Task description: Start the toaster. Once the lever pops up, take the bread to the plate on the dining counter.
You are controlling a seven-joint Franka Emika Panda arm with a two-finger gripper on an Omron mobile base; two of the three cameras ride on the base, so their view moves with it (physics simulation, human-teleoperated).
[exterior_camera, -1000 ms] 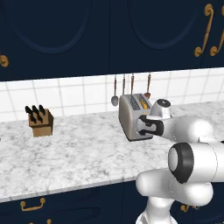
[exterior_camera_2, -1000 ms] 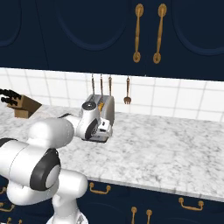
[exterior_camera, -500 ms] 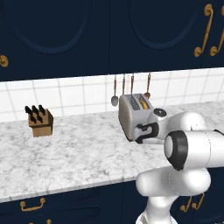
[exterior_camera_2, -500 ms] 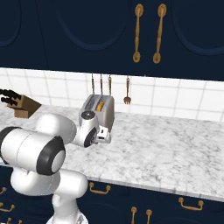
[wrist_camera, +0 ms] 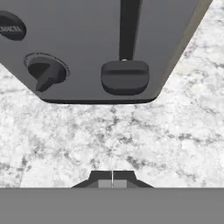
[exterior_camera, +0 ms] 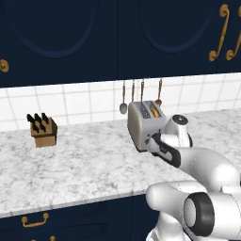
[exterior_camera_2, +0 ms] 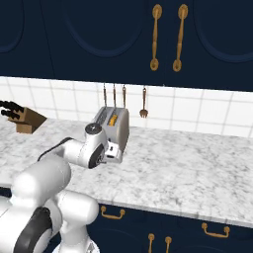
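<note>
The silver-grey toaster [exterior_camera: 142,123] [exterior_camera_2: 117,126] stands on a marble worktop by the tiled wall, with the bread [exterior_camera: 155,112] [exterior_camera_2: 113,120] as an orange-tan sliver in its top slot. My gripper [exterior_camera: 153,140] [exterior_camera_2: 116,151] is low against the toaster's end face, shut on nothing. In the hand view the closed gripper [wrist_camera: 112,181] is just below that dark face, where the lever [wrist_camera: 125,77] sits at the bottom of its slot beside a knob [wrist_camera: 46,74]. The plate and the dining counter are out of view.
A wooden knife block [exterior_camera: 43,131] [exterior_camera_2: 23,120] stands far to the left on the worktop [exterior_camera: 84,164]. Utensils [exterior_camera: 124,101] [exterior_camera_2: 144,105] hang on the wall behind the toaster. Dark navy cabinets [exterior_camera: 117,37] hang overhead.
The hand has dropped lower along the toaster's end face and shifted slightly left, and the arm's elbow has sunk. The fingers have closed fully.
</note>
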